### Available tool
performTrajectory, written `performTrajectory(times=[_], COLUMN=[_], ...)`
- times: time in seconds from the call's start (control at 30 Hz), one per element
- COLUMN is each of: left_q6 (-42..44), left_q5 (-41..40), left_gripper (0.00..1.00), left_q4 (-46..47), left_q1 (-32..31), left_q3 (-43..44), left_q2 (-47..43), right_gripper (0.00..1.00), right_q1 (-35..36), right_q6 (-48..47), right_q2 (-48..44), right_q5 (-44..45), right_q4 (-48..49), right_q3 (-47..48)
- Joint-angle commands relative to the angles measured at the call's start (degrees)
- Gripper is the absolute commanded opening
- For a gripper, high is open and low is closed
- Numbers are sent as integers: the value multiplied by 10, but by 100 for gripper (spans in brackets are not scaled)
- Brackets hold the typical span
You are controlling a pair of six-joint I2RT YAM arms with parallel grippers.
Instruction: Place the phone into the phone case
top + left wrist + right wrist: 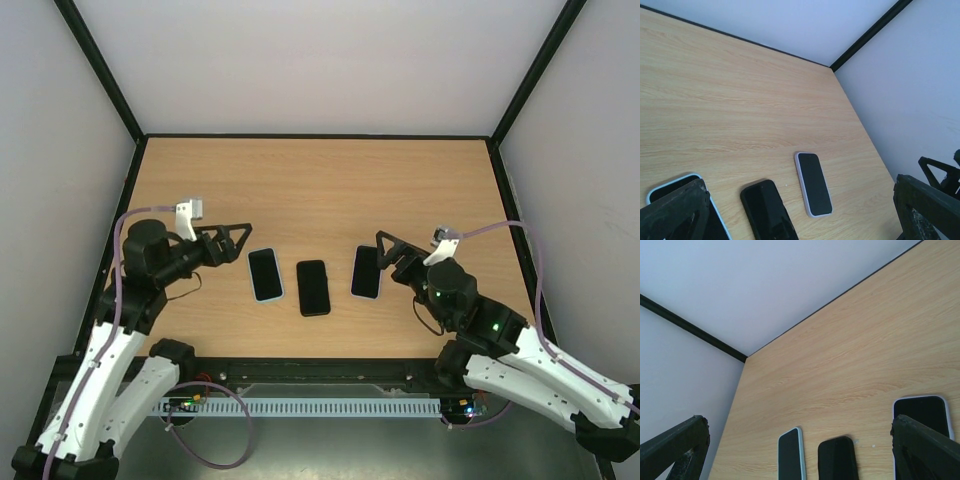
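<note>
Three phone-shaped things lie side by side on the wooden table [320,190]. The left one [265,274] has a pale blue rim and a black face. The middle one [313,287] is all black and glossy. The right one [366,272] has a pale lilac rim. I cannot tell which is a bare phone and which an empty case. My left gripper [240,243] is open and empty, high above the table. My right gripper [384,255] is open and empty, its fingers high above the table.
The left wrist view shows the blue-rimmed [670,182], black [767,210] and lilac-rimmed [813,182] things between my fingers [675,212]. The right wrist view shows them too. Black frame posts and white walls enclose the table.
</note>
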Motion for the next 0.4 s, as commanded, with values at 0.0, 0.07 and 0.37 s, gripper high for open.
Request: performTrajectory(times=[0.0, 0.07, 0.37], left_q6=[2, 4, -1], left_q5=[-23, -31, -49], left_gripper=[100, 100, 100], left_q4=[-20, -24, -21], left_q1=[1, 0, 0], left_q3=[-8, -8, -35], left_q2=[-22, -23, -44], right_gripper=[97, 98, 98], right_q1=[2, 2, 2], right_q6=[19, 20, 39], right_q2=[-11, -14, -5], right_q5=[15, 12, -11], right_q4=[-16, -13, -12], right_q3=[-10, -10, -37])
